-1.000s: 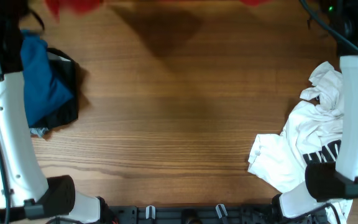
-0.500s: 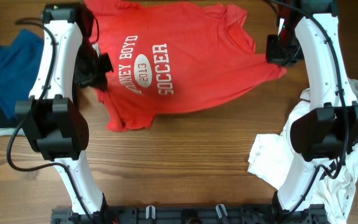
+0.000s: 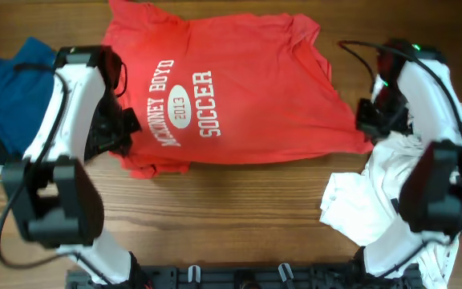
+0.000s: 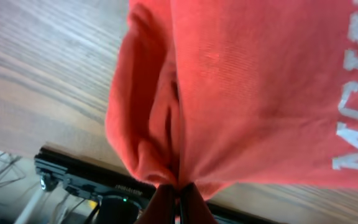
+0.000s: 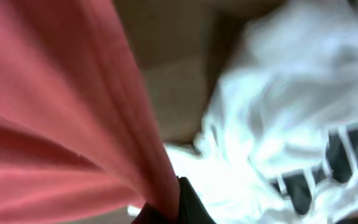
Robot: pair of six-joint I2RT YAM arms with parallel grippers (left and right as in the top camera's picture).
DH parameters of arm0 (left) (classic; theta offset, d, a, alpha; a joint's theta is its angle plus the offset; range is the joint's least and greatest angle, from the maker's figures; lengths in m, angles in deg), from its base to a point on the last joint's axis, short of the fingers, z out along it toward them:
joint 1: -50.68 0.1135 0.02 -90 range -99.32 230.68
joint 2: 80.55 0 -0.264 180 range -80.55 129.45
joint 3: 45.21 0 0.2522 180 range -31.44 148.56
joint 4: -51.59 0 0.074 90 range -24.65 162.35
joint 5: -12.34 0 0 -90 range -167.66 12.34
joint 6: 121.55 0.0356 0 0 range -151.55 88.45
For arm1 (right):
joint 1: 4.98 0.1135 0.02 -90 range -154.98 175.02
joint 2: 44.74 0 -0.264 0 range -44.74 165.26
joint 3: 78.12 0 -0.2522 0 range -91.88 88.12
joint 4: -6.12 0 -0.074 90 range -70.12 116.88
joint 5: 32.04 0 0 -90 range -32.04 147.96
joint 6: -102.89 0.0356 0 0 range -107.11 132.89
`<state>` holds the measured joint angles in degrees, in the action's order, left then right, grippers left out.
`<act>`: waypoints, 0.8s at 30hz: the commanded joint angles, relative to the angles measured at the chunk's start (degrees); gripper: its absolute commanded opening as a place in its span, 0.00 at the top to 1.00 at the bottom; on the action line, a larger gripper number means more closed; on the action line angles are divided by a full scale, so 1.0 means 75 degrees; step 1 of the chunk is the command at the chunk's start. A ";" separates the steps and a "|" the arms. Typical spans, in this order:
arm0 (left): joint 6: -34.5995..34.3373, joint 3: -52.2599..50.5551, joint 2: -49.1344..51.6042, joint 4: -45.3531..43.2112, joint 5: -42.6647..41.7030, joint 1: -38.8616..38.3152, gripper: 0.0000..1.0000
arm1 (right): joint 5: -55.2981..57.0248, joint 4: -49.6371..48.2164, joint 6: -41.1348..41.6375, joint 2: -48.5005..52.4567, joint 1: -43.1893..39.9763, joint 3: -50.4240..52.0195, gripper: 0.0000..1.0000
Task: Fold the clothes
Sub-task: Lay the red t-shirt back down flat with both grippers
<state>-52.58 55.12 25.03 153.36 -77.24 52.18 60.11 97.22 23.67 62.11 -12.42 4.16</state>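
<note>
A red T-shirt with white lettering lies spread across the far half of the wooden table, print facing up. My left gripper is shut on its lower left corner. In the left wrist view the fingertips pinch bunched red cloth. My right gripper is shut on the shirt's lower right corner. The right wrist view is blurred, with red fabric running into the dark finger. A crumpled white T-shirt with black lettering lies at the right, also seen as the white shirt under the right gripper.
A blue garment over dark cloth lies at the left edge, behind the left arm. The table's front rail runs along the bottom. Bare wood shows between the red shirt and the front edge.
The red shirt was barely in view a second ago; both grippers have drawn it down over the table, and since half a second ago they moved nearer the front and it lies flatter.
</note>
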 commanded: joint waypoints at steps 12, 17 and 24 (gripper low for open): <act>-0.0458 -0.2372 -0.1658 -0.0425 -0.0163 0.0117 0.96 | -0.0463 -0.0251 -0.0233 -0.1568 -0.0490 0.1778 0.96; -0.0699 -0.2372 -0.2841 -0.0510 -0.0163 0.0117 0.96 | -0.0469 -0.0219 -0.0210 -0.1818 -0.0490 0.1778 0.96; -0.0892 -0.2372 -0.3281 -0.1530 -0.0137 0.0122 0.96 | -0.0927 -0.0784 -0.0294 -0.2180 -0.0490 0.1778 0.96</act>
<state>-57.81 37.39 0.37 145.51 -78.40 52.72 56.09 93.33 23.02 46.44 -15.96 17.18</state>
